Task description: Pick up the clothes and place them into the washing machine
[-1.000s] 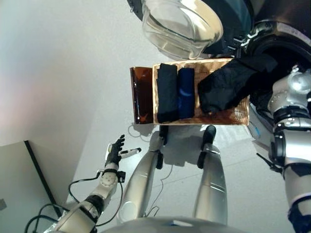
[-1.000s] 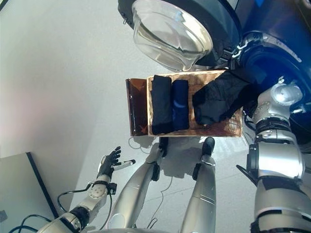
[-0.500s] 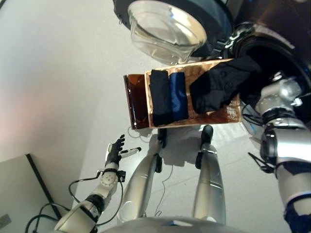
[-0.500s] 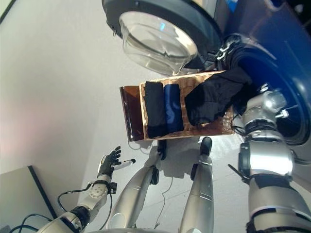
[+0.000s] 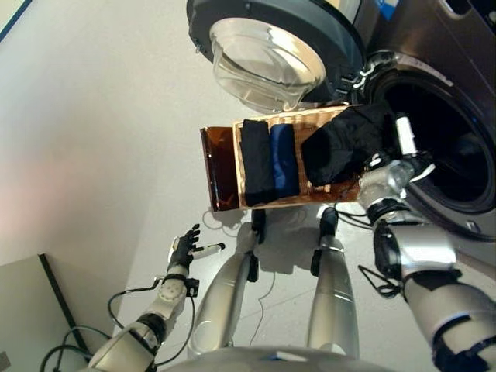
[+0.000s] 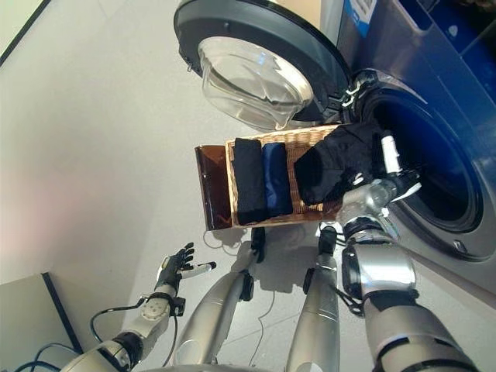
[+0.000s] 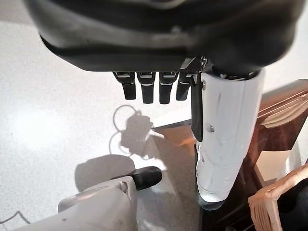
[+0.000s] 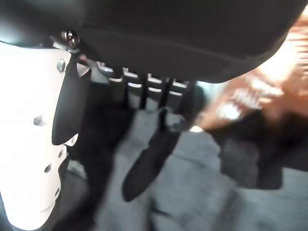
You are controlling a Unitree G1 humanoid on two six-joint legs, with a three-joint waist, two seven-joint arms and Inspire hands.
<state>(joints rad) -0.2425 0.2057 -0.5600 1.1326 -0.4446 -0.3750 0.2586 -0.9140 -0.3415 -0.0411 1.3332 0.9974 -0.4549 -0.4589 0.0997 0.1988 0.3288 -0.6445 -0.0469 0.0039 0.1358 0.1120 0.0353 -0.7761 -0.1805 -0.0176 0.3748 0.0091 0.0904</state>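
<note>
A shallow wicker basket (image 5: 298, 199) rests on a low dark brown box (image 5: 219, 174) before the washing machine's open drum (image 5: 446, 147). A folded black garment (image 5: 257, 159) and a folded blue one (image 5: 284, 159) lie in it. A crumpled black garment (image 5: 341, 147) is bunched over the basket's right end. My right hand (image 5: 391, 159) is against this garment, thumb sticking up. In the right wrist view its fingers (image 8: 144, 89) look straight over dark cloth. My left hand (image 5: 183, 249) hangs open low at the left, away from the basket.
The machine's round glass door (image 5: 271, 54) stands open behind the basket. Pale floor (image 5: 101, 139) stretches to the left. A light panel (image 5: 31, 310) lies at the lower left.
The camera has shifted. The crumpled black garment, earlier stretched toward the drum, is now bunched over the basket's right end. My right hand has drawn closer to the basket. The left hand is unchanged.
</note>
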